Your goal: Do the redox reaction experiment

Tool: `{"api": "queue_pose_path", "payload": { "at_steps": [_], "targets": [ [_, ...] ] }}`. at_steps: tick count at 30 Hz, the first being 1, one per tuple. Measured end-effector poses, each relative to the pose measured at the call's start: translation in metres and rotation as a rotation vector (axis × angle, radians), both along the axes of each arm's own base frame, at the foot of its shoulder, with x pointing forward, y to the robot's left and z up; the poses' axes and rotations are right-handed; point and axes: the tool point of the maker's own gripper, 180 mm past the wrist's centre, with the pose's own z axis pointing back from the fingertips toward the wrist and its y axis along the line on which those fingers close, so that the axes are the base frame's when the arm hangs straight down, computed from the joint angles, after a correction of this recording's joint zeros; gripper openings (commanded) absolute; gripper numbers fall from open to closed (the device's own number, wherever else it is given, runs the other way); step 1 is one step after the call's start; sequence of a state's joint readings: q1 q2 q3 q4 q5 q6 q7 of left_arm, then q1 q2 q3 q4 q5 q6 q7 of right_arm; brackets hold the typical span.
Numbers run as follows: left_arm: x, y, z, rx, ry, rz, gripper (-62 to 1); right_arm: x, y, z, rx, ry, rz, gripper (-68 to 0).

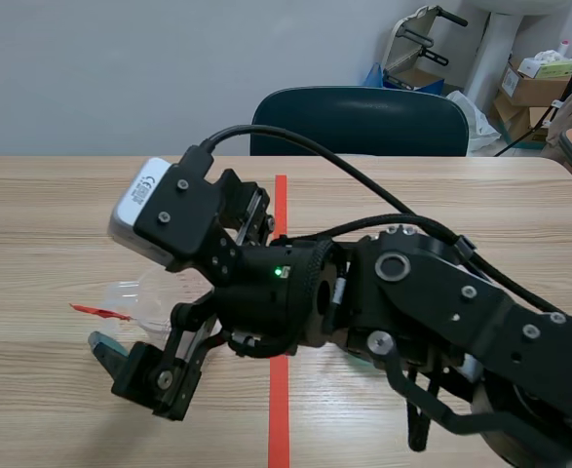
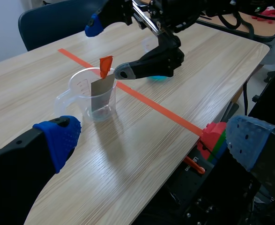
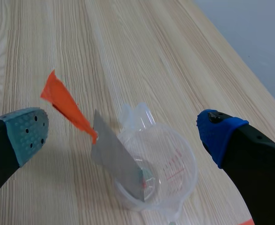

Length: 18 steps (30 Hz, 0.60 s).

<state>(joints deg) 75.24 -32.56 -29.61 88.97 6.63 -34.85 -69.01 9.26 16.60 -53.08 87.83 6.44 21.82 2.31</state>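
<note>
Grey strip point(image 3: 116, 157) leans in the beaker point(image 3: 174, 173), orange tip toward 10 o'clock, between the right gripper's point(image 3: 123, 135) open, untouching fingers; left gripper point(image 2: 154, 139) open too.

Clear plastic measuring beaker point(image 1: 130, 295): scene view, largely hidden behind black right arm point(image 1: 432, 292). Grey metal strip with orange tag point(image 1: 98, 311): only the tag tip shows there. Beaker graduations: too small to read.
</note>
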Motion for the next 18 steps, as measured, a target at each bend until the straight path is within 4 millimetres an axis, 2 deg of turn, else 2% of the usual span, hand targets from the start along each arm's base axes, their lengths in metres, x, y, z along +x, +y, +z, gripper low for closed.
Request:
{"api": "queue_pose_path", "payload": {
  "at_steps": [6,13,18],
  "targets": [
    [-0.0001,0.0001,-0.0006,0.003,0.002,0.000,1.4,0.0051,0.0091,0.0028,0.007,-0.030,0.010,0.3],
    [-0.0002,0.0002,-0.0019,0.008,0.007,0.000,1.4,0.0048,0.0093,0.0039,0.011,-0.039,0.013,-19.9],
    [-0.0002,0.0002,-0.0019,0.008,0.007,0.000,1.4,0.0041,0.0101,0.0069,0.026,-0.046,0.018,-31.6]
  ]
}}
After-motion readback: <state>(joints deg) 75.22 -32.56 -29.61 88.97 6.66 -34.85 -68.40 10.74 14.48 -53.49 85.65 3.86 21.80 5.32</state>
